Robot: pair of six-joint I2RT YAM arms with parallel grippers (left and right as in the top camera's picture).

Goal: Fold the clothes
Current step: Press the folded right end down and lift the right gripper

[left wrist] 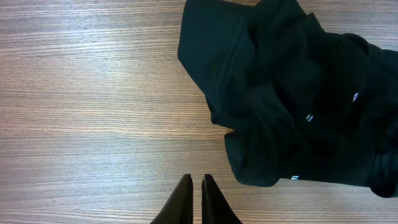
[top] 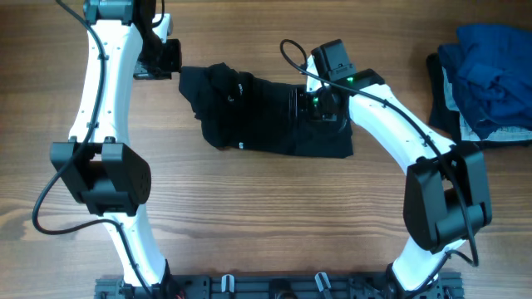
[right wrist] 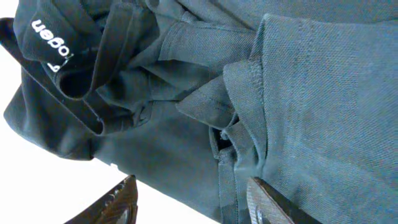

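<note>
Black garment [top: 249, 124] lies crumpled on the wooden table [top: 249, 208]; right gripper [right wrist: 191, 183] hovers wide open above it, likely seeking a hem, while left gripper [left wrist: 196, 182], pinched empty, sits beside.

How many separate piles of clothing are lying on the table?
2. A black garment lies in the middle. A heap of blue and dark clothes sits at the far right; it runs out of the overhead view, so more may be hidden there.

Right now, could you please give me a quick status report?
Left gripper shut, empty, beside black garment. Right gripper open over it. Garment crumpled, unfolded. Clothes heap off right, not obstructing.
</note>
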